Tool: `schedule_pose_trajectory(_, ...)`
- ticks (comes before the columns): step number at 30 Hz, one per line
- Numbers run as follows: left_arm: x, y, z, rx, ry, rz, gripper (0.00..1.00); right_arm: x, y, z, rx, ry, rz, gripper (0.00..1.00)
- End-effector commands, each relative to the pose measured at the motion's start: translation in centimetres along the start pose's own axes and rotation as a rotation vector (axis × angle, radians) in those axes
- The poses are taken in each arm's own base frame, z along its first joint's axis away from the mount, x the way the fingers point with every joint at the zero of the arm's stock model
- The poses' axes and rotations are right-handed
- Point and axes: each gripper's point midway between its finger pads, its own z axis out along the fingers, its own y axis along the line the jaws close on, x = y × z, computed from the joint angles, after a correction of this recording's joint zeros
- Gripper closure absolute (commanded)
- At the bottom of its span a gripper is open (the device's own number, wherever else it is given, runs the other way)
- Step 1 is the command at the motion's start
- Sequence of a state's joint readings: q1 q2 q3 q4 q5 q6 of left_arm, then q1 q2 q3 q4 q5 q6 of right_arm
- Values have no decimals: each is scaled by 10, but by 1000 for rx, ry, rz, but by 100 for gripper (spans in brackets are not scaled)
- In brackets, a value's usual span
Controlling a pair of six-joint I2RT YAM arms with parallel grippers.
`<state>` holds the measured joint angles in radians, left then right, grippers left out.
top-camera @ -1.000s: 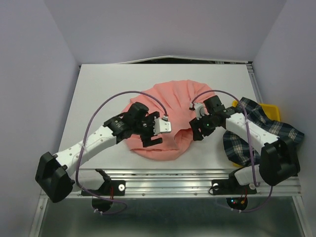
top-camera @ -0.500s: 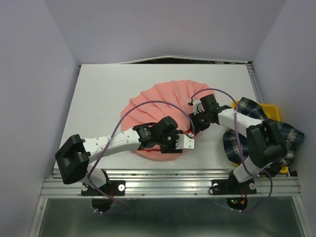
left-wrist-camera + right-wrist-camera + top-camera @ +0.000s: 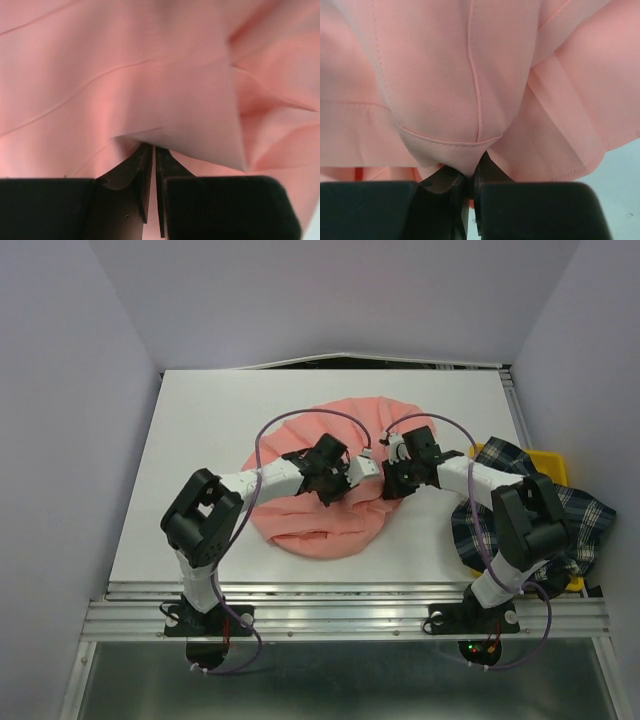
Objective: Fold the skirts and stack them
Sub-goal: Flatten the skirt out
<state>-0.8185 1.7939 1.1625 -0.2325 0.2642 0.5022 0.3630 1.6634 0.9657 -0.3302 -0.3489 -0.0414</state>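
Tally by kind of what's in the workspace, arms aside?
Skirts: 2 (pink skirt, plaid skirt)
Bins: 1 (yellow bin)
Total: 3

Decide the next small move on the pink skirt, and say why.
Probably lift both tools together and carry the cloth over into a fold: the left tool and right tool are each shut on the pink skirt, the left near its middle and the right near its right edge, and it lies spread, not yet folded.
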Motion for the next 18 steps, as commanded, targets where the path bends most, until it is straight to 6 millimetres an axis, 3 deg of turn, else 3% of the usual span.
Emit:
schedule_pose_trajectory(1, -48, 41, -18, -53, -169, -9, 80, -26, 6, 3, -30, -70, 10, 96)
schedule_pose_trajectory(5, -53, 21, -26, 38, -216, 44, 67, -25, 11, 9, -60, -54, 57, 99)
schedule_pose_trajectory(6, -58, 17, -37, 29, -238, 68, 63, -25, 11, 9, -65, -50, 63, 99)
schedule_pose_trajectory(10, -42, -21, -47, -11, -186, 190, 62, -28, 7, 10, -71, -52, 100, 99)
schedule_pose_trajectory(12, -38, -28, -54, -61, -175, 224, 63, -26, 8, 11, -79, -46, 108, 99)
schedule_pose_trajectory(13, -31, -39, -49, -56, -155, 250, 64, -27, 5, 10, -75, -48, 116, 99)
schedule_pose_trajectory(18, -19, -37, -28, -129, -76, 245, 64, -24, 5, 10, -74, -45, 115, 99)
